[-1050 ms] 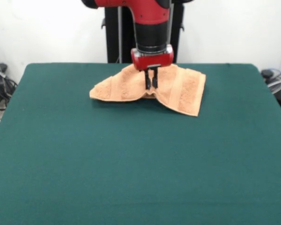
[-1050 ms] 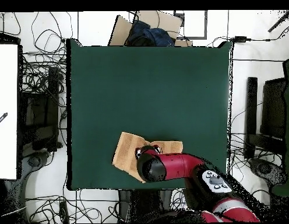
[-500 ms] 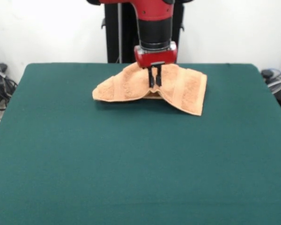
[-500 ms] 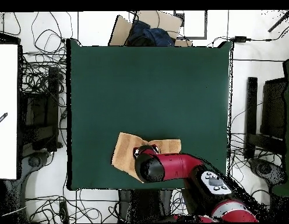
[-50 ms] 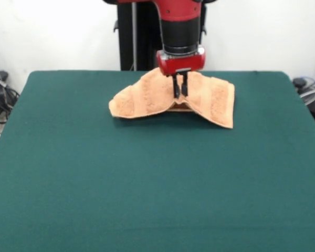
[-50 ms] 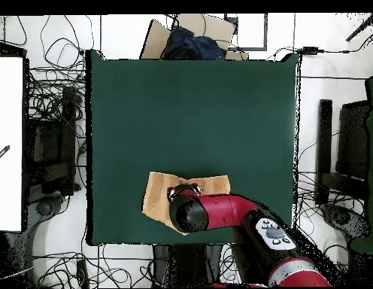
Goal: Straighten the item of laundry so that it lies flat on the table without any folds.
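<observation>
The item of laundry is a peach-tan towel near the table's far edge in the front view, raised in the middle like a tent, with both sides drooping to the green table. My gripper comes straight down on the raised middle and is shut on a pinch of the cloth. Seen from overhead, the towel shows on both sides of my red arm, which hides its middle and the gripper.
Cables, black stands and a cardboard box with dark cloth lie off the table's edges in the overhead view. A white surface stands at the left there.
My gripper has moved to the right in the front view and risen slightly, carrying the towel's pinched middle along. The towel's sides have drawn inward and shifted with it.
</observation>
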Robot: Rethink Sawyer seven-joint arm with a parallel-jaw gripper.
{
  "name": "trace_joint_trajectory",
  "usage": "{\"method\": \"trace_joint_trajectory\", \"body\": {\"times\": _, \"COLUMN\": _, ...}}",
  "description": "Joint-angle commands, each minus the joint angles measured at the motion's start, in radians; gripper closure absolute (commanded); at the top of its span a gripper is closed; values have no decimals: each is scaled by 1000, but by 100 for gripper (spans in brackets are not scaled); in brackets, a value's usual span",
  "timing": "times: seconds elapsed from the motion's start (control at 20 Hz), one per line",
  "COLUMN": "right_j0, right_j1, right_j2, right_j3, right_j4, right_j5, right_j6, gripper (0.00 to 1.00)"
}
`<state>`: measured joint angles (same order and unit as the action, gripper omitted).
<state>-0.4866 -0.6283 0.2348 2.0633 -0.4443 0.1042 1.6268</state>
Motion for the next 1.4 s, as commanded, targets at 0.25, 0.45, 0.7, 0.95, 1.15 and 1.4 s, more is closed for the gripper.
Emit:
{"method": "trace_joint_trajectory", "body": {"times": 0.25, "right_j0": 34, "right_j1": -22, "right_j2": 148, "right_j3": -54, "right_j4": 80, "right_j5": 96, "right_j6": 98, "gripper": 100}}
{"method": "trace_joint_trajectory", "body": {"times": 0.45, "right_j0": 56, "right_j1": -50, "right_j2": 147, "right_j3": -77, "right_j4": 97, "right_j5": 134, "right_j6": 88, "gripper": 100}}
{"method": "trace_joint_trajectory", "body": {"times": 0.7, "right_j0": 53, "right_j1": -31, "right_j2": 162, "right_j3": -98, "right_j4": 108, "right_j5": 141, "right_j6": 76, "gripper": 100}}
{"method": "trace_joint_trajectory", "body": {"times": 0.95, "right_j0": 43, "right_j1": -28, "right_j2": 175, "right_j3": -97, "right_j4": 105, "right_j5": 134, "right_j6": 73, "gripper": 100}}
{"method": "trace_joint_trajectory", "body": {"times": 1.15, "right_j0": 52, "right_j1": -51, "right_j2": 175, "right_j3": -109, "right_j4": 108, "right_j5": 149, "right_j6": 78, "gripper": 100}}
{"method": "trace_joint_trajectory", "body": {"times": 1.4, "right_j0": 86, "right_j1": -57, "right_j2": 168, "right_j3": -179, "right_j4": 125, "right_j5": 265, "right_j6": 41, "gripper": 100}}
